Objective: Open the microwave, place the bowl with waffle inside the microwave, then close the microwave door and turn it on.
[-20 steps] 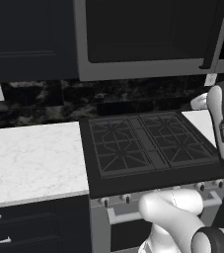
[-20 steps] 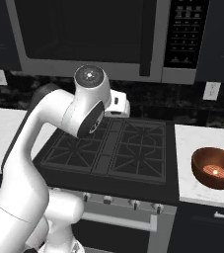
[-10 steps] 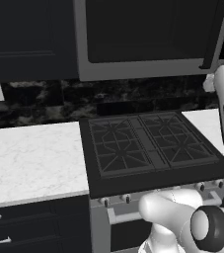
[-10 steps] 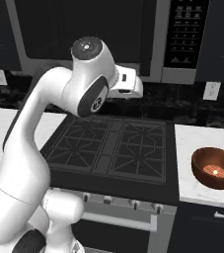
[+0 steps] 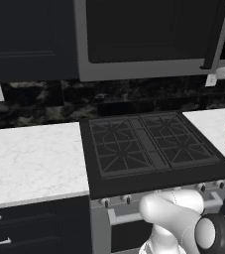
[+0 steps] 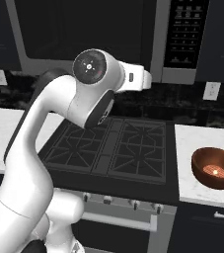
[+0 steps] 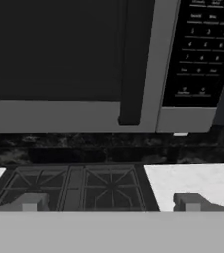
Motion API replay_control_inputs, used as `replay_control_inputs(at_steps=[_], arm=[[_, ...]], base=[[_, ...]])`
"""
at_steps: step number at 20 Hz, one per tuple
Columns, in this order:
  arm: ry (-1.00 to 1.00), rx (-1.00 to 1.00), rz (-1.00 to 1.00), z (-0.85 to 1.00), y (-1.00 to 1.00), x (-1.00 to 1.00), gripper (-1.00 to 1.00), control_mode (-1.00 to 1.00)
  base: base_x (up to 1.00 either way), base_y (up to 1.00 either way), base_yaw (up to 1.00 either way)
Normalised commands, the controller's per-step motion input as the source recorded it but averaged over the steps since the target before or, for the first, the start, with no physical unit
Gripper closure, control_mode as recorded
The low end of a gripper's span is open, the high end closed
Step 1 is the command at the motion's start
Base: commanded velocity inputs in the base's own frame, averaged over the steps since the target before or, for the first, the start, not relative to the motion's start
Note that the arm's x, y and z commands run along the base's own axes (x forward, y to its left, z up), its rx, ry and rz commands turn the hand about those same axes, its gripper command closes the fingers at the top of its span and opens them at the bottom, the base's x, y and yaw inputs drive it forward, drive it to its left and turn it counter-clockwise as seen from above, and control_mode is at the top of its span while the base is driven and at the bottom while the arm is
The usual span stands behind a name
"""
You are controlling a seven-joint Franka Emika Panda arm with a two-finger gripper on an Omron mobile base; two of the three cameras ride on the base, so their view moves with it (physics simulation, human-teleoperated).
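The microwave (image 6: pixel 98 64) hangs above the stove with its microwave door (image 7: pixel 54 49) closed. The tall dark bar handle (image 7: pixel 130 59) stands at the door's right side, beside the keypad (image 7: pixel 202 49). My gripper (image 7: pixel 111 203) is open and empty, facing the microwave's lower front from a short way off, roughly level with the handle's lower end. In the right base view the hand (image 6: pixel 137 79) is raised in front of the microwave's bottom edge. The reddish-brown bowl (image 6: pixel 214 168) sits on the counter right of the stove, with the waffle (image 6: pixel 215 171) inside it.
A black gas stove (image 5: pixel 148 146) with grates lies under the microwave. White marble counters (image 5: pixel 29 161) flank it, and dark cabinets (image 5: pixel 25 39) line the wall. Wall sockets (image 6: pixel 211 90) sit on the dark backsplash.
The arm has lifted, carrying the hand up and to the right toward the microwave's handle. The jaws have stayed open; the bowl has not moved.
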Motion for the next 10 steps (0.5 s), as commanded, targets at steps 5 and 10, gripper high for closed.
replay_control_inputs(at_steps=[5, 10], arm=[[-0.19, 0.0, -0.01, 0.27, -0.12, 0.03, -1.0, -1.0], [-0.02, 0.0, 0.0, 0.16, -0.24, 0.19, -1.0, -1.0]], base=[[0.0, 0.0, 0.0], [0.0, 0.0, 0.0]])
